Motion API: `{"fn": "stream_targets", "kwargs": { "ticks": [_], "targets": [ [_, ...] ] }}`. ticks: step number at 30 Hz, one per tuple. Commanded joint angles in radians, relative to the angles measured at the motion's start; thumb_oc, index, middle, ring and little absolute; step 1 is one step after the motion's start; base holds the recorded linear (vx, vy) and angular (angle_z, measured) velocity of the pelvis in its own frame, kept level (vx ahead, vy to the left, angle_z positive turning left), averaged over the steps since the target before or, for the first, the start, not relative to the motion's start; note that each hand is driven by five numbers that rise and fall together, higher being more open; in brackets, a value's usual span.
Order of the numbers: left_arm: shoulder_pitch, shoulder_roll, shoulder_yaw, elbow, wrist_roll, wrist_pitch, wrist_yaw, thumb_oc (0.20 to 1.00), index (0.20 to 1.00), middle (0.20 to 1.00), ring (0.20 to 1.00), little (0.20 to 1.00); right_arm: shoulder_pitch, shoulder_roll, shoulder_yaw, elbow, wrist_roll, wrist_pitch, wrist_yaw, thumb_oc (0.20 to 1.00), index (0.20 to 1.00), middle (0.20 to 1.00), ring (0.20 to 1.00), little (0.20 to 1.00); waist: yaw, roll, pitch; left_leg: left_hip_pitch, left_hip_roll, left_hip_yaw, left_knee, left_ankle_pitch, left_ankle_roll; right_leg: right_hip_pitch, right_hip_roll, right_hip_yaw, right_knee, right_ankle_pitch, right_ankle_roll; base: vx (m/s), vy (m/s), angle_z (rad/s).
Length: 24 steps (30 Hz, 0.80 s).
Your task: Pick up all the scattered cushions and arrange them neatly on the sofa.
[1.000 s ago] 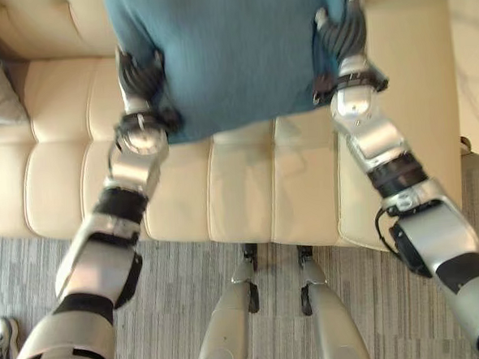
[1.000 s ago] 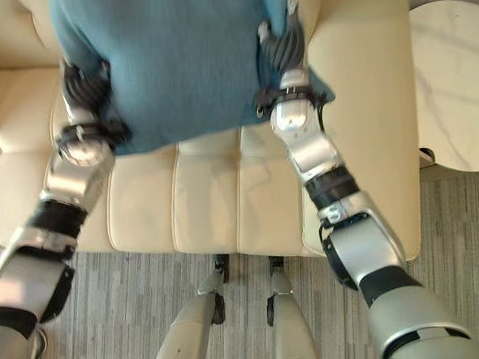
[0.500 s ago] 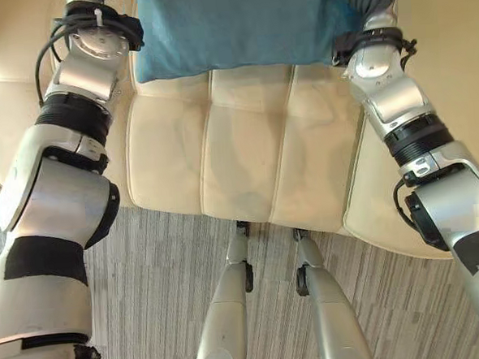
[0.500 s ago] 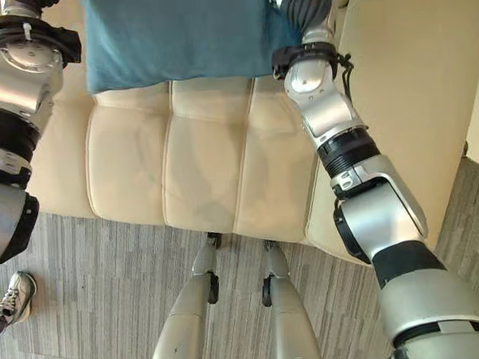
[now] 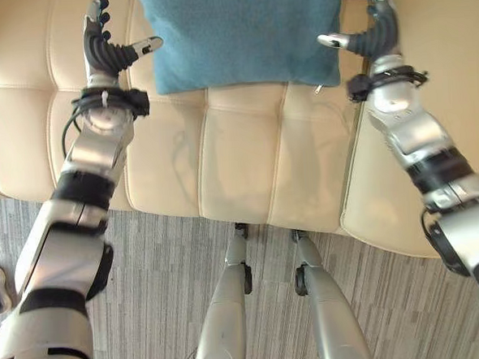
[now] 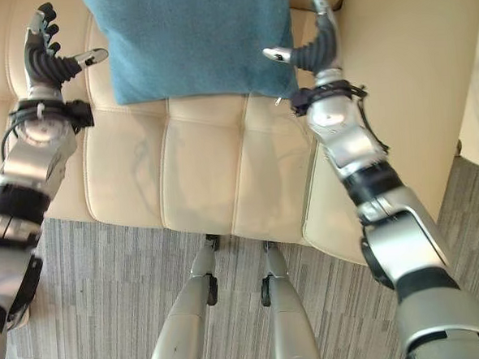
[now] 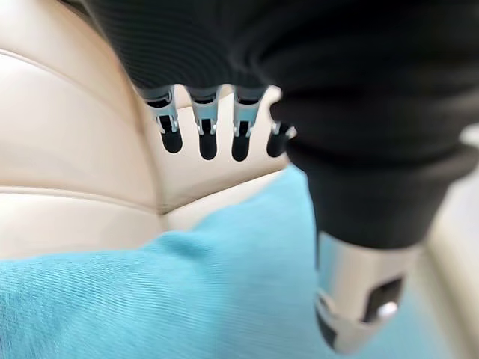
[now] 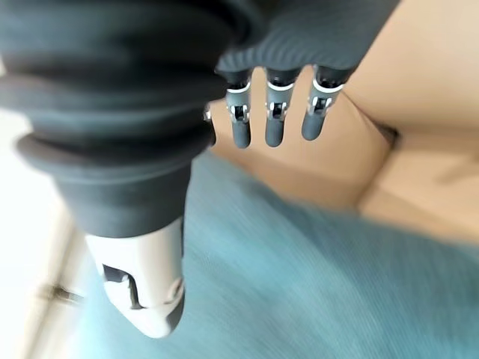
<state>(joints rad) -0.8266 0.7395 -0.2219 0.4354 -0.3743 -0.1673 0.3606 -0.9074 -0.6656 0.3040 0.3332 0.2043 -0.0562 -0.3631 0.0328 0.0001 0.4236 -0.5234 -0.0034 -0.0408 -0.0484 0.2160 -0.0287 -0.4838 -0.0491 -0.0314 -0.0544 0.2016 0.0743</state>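
Evidently soft and light, the teal cushion (image 5: 243, 33) lay at twelve o'clock on the cream sofa (image 5: 247, 163), best grasped by both side edges; left hand (image 5: 104, 49) and right hand (image 5: 377, 31) flanked it, fingers released.

A cream leather sofa (image 5: 247, 171) fills the upper part of the scene, its seat split by stitched seams into padded panels and its backrest rising behind. A broad padded armrest (image 6: 396, 72) closes the sofa's right end. In front of the sofa lies a grey carpet (image 5: 157, 290) with a fine striped weave. Soft, even light falls on the leather, giving it a mild sheen.
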Motion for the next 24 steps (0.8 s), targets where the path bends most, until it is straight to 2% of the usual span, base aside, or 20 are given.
{"fn": "stream_targets", "kwargs": {
  "ticks": [1,4,5,7,8,9,12,14,17,19,20,21,24],
  "targets": [
    [0.042,0.028,0.048,0.058,-0.052,-0.089,-0.026,1.0,1.0,1.0,1.0,1.0,0.074,0.007,-0.036,-0.019,-0.039,-0.062,0.079,1.0,1.0,1.0,1.0,1.0,0.004,-0.034,-0.073,0.035,-0.036,0.022,-0.023,-0.088,-0.045,-0.022,-0.056,0.014,0.042,-0.09,0.087,0.0,0.0,0.0],
    [0.372,-0.026,0.194,-0.07,-0.052,-0.081,-0.096,1.0,1.0,1.0,1.0,1.0,0.38,0.004,-0.166,-0.155,-0.061,-0.076,0.167,1.0,1.0,1.0,1.0,1.0,0.004,-0.049,-0.079,0.115,-0.047,0.025,0.027,-0.142,-0.024,0.064,-0.069,0.008,0.073,-0.117,0.083,0.01,0.019,-0.05],
    [0.376,-0.026,0.195,-0.074,-0.051,-0.079,-0.095,1.0,1.0,1.0,1.0,1.0,0.384,0.004,-0.167,-0.159,-0.062,-0.074,0.168,1.0,1.0,1.0,1.0,1.0,0.003,-0.049,-0.081,0.113,-0.048,0.025,0.027,-0.139,-0.023,0.063,-0.07,0.008,0.071,-0.113,0.083,0.01,0.023,-0.13],
    [0.548,-0.063,0.253,-0.132,-0.009,-0.066,-0.138,1.0,1.0,1.0,1.0,1.0,0.554,0.034,-0.234,-0.204,-0.079,-0.079,0.22,1.0,1.0,1.0,1.0,1.0,-0.001,-0.057,-0.096,0.159,-0.051,0.029,0.046,-0.165,-0.014,0.113,-0.079,0.002,0.081,-0.124,0.085,0.03,0.018,-0.07],
    [0.552,-0.063,0.254,-0.135,-0.008,-0.065,-0.138,1.0,1.0,1.0,1.0,1.0,0.558,0.035,-0.235,-0.207,-0.079,-0.078,0.221,1.0,1.0,1.0,1.0,1.0,-0.002,-0.058,-0.1,0.156,-0.052,0.029,0.045,-0.161,-0.014,0.11,-0.08,0.002,0.078,-0.119,0.085,0.05,0.039,-0.04],
    [0.691,-0.126,0.293,-0.131,0.022,-0.044,-0.172,1.0,1.0,1.0,1.0,1.0,0.722,0.105,-0.299,-0.197,-0.064,-0.084,0.259,1.0,1.0,1.0,1.0,1.0,-0.013,-0.061,-0.122,0.199,-0.054,0.032,0.059,-0.184,-0.005,0.161,-0.088,-0.003,0.084,-0.132,0.087,0.02,0.053,-0.11],
    [0.862,-0.209,0.343,-0.091,0.056,0.008,-0.216,1.0,1.0,1.0,1.0,1.0,0.897,0.192,-0.356,-0.127,-0.081,-0.06,0.298,1.0,1.0,1.0,1.0,1.0,-0.034,-0.064,-0.168,0.254,-0.056,0.043,0.075,-0.207,0.009,0.222,-0.097,-0.011,0.083,-0.134,0.092,0.04,0.075,-0.1],
    [0.97,-0.268,0.358,0.0,0.135,0.056,-0.252,1.0,1.0,1.0,1.0,1.0,1.005,0.26,-0.379,0.007,-0.103,-0.032,0.323,1.0,1.0,1.0,1.0,1.0,-0.057,-0.067,-0.206,0.31,-0.052,0.066,0.097,-0.239,0.017,0.266,-0.097,-0.004,0.078,-0.131,0.098,0.0,0.125,-0.11],
    [1.05,-0.325,0.362,0.072,0.169,0.074,-0.273,1.0,1.0,1.0,1.0,1.0,1.039,0.282,-0.363,0.148,-0.145,-0.01,0.328,1.0,1.0,1.0,1.0,1.0,-0.067,-0.073,-0.238,0.368,-0.048,0.104,0.096,-0.262,0.026,0.286,-0.092,0.025,0.056,-0.104,0.113,-0.03,0.116,-0.43],
    [1.066,-0.33,0.346,0.122,0.191,0.073,-0.274,1.0,1.0,1.0,1.0,1.0,1.034,0.284,-0.334,0.229,-0.171,-0.005,0.328,1.0,1.0,1.0,1.0,1.0,-0.069,-0.078,-0.244,0.395,-0.044,0.133,0.084,-0.26,0.03,0.271,-0.087,0.049,0.06,-0.058,0.136,-0.18,0.044,-0.88],
    [1.055,-0.32,0.325,0.152,0.2,0.067,-0.266,1.0,1.0,1.0,1.0,1.0,1.015,0.286,-0.305,0.273,-0.184,0.0,0.324,1.0,1.0,1.0,1.0,1.0,-0.065,-0.073,-0.228,0.405,-0.025,0.147,0.076,-0.244,0.033,0.257,-0.081,0.025,0.117,-0.066,0.134,-0.2,-0.013,-1.1],
    [1.054,-0.32,0.325,0.153,0.2,0.066,-0.266,1.0,1.0,1.0,1.0,1.0,1.014,0.286,-0.305,0.274,-0.184,-0.001,0.323,1.0,1.0,1.0,1.0,1.0,-0.065,-0.073,-0.226,0.407,-0.025,0.147,0.075,-0.244,0.033,0.258,-0.081,0.026,0.119,-0.068,0.133,-0.25,-0.019,-0.59],
    [1.027,-0.302,0.302,0.163,0.204,0.061,-0.256,1.0,1.0,1.0,1.0,1.0,1.01,0.293,-0.29,0.302,-0.16,-0.01,0.319,1.0,1.0,1.0,1.0,1.0,-0.052,-0.045,-0.22,0.408,0.01,0.15,0.058,-0.203,0.031,0.292,-0.065,-0.027,0.288,-0.185,0.096,-0.21,-0.03,-0.45]
  ]
}}
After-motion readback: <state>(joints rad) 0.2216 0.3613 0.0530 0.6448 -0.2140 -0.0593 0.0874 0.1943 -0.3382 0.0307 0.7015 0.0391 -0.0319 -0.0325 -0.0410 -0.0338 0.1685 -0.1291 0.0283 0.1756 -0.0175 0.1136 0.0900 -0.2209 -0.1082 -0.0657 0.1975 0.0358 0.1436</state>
